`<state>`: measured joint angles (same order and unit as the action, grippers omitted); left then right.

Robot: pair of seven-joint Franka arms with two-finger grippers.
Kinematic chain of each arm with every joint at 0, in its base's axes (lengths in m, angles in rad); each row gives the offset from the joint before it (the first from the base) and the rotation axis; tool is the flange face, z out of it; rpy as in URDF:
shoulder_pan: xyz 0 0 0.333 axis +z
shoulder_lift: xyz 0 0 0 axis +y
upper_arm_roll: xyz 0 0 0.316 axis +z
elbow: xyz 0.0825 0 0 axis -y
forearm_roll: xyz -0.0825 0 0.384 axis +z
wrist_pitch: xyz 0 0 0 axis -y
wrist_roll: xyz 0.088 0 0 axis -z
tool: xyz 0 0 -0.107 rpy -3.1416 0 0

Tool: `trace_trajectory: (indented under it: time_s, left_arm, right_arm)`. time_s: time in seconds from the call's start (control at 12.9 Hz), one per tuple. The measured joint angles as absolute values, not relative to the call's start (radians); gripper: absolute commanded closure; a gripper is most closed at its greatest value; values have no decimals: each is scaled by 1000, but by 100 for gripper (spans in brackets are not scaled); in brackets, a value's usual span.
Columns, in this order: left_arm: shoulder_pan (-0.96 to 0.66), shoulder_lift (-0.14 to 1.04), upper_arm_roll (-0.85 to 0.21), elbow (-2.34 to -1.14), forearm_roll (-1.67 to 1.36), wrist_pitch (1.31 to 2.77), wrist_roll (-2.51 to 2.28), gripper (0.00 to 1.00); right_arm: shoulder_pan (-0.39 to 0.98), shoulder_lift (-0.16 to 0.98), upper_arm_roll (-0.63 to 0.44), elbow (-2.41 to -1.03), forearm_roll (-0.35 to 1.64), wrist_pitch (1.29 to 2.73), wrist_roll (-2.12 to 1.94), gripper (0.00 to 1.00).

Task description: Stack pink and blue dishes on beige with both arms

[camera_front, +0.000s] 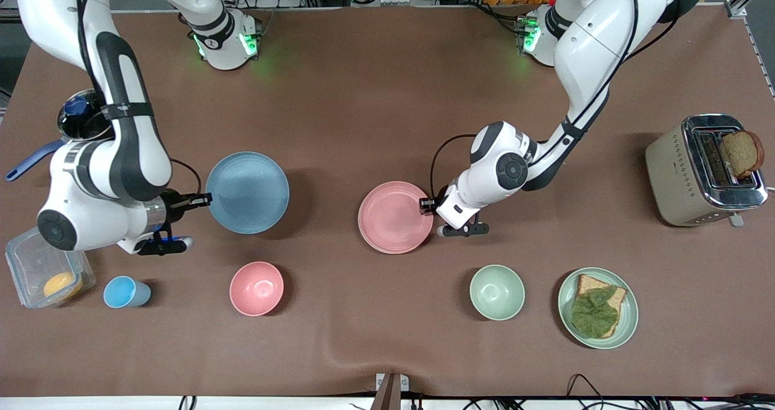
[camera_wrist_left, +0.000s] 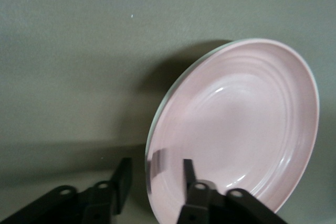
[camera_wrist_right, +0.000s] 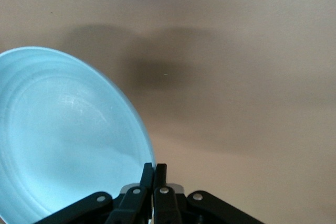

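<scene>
Risk: I see only the rim of the beige plate under the pink one; thin rim grips may slip.
Left claw (camera_wrist_left: 155, 174): parted, straddling pink plate (camera_front: 395, 217) rim.
Right claw (camera_wrist_right: 154, 174): clenched on blue plate (camera_front: 247, 192) rim.

Brown bench (camera_front: 375, 95) carried these: toaster (camera_front: 702, 171) at frame right, a bread slice (camera_front: 743, 152) standing up out of its slot. Low in frame, in a row: clear container (camera_front: 33, 258) holding something orange (camera_front: 62, 284), blue cup (camera_front: 124, 292), pink bowl (camera_front: 257, 288), green bowl (camera_front: 497, 292), green plate (camera_front: 629, 319) with bread and a leaf (camera_front: 595, 313). Metal pot (camera_front: 79, 122) with a blue handle at upper left.
</scene>
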<state>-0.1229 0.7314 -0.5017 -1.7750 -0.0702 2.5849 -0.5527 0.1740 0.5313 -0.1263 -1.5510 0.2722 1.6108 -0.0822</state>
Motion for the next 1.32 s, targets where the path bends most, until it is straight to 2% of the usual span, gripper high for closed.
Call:
trace_trajectory:
  time_s: [0.16,0.31,0.54,0.86,1.09,1.32]
  left_arm:
    - [-118,722,-500,-1753,-70,2589,-553,0]
    - [-90,664,-491,-1733,-65,2564,-553,0]
    - [26,485,-485,-1714,-60,2369,-550,0]
    - [200,259,-479,-1714,-57,2116,-454,0]
    - [285,159,-476,-1689,24,1933,-380,0]
    - [300,126,-476,-1576,46,1720,-376,0]
  right_arm:
    - [224,535,-125,-1551,325,1614,-28,100]
    - [285,546,-124,-1549,353,1640,52,100]
    - [373,594,-123,-1523,418,1712,143,100]
    - [480,664,-122,-1509,529,1878,200,100]
    - [549,699,-122,-1506,570,2003,214,100]
    - [593,729,-122,-1503,614,2093,219,100]
